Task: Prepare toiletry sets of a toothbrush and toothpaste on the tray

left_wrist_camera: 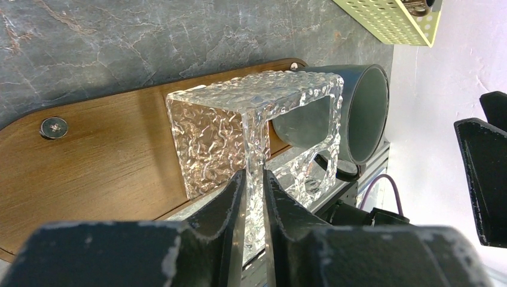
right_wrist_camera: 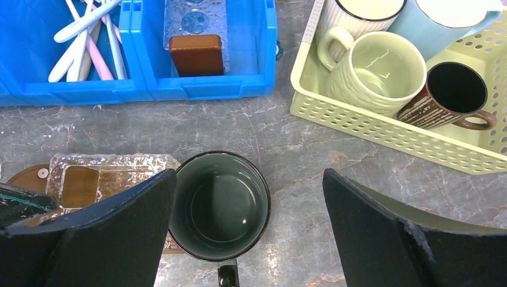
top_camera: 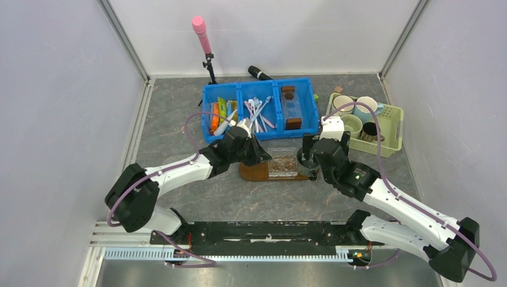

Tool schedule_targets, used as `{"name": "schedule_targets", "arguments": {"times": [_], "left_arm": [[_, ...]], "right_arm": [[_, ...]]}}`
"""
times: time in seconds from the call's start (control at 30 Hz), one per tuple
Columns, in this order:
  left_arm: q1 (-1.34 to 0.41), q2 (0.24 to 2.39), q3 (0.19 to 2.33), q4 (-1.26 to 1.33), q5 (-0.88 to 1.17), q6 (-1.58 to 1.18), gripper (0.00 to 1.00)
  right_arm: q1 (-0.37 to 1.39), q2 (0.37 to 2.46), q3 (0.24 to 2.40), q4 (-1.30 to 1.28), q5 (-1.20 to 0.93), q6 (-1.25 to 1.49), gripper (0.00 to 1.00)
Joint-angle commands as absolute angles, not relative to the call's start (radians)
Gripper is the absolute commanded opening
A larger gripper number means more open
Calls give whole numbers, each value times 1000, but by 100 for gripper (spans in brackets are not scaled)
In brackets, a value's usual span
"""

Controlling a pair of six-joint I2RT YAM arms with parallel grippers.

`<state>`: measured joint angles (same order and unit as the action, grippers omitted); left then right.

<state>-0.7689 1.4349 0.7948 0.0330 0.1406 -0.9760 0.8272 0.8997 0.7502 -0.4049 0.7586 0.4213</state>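
Flanking one thin wall of a clear, textured holder [left_wrist_camera: 209, 137], the left pincer [left_wrist_camera: 254, 176] is seen with its jaws drawn to a narrow gap and the wall lying between them. Whether the wall is pressed or only bracketed cannot be told. The holder is stood on the tray [left_wrist_camera: 107, 161], a dark brown wooden oval laid on the grey tabletop [top_camera: 173, 101] at the centre of the top view, just below the blue bin [right_wrist_camera: 197, 89].

The right pincer [right_wrist_camera: 246, 179] is spread wide above a dark green mug [right_wrist_camera: 218, 203], and nothing is gripped. Its fingers [right_wrist_camera: 388, 239] are seen on either side of the mug, the one at lower left of the wrist view overlapping the rim. The mug is set upright at the right end of the tray, just beside the holder. Whether it rests on the wood or on the tabletop cannot be made out.

In the bin's middle compartment, toothbrushes [right_wrist_camera: 84, 36] with whitish and pink handles are piled. In its left compartment, toothpaste tubes [top_camera: 219, 115] in orange, yellow and green are kept. A second clear holder [right_wrist_camera: 194, 15] and a brown block [right_wrist_camera: 196, 54] are lodged in the right compartment. At the right of the frame, mugs [right_wrist_camera: 382, 72] are gathered in a pale green basket [right_wrist_camera: 370, 128].
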Motion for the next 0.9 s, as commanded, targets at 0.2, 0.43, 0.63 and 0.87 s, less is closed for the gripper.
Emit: {"name": "schedule_targets", "arguments": {"times": [0.2,0.43,0.63,0.87], "left_arm": [[-776,1410,812,32,87,-989,48],[-763,1291,810,-96,-52,-922,76],[-712,1145,887,-287,-192,-768,100],[-667,1034,982,-486,-386,-573,100]], "right_arm": [[825,877,790,-390,753,410,98],[825,876,800,-389,759,399,98],[824,894,846,-389,767,343,98],[787,964,926,-405,720,264,98]]}}
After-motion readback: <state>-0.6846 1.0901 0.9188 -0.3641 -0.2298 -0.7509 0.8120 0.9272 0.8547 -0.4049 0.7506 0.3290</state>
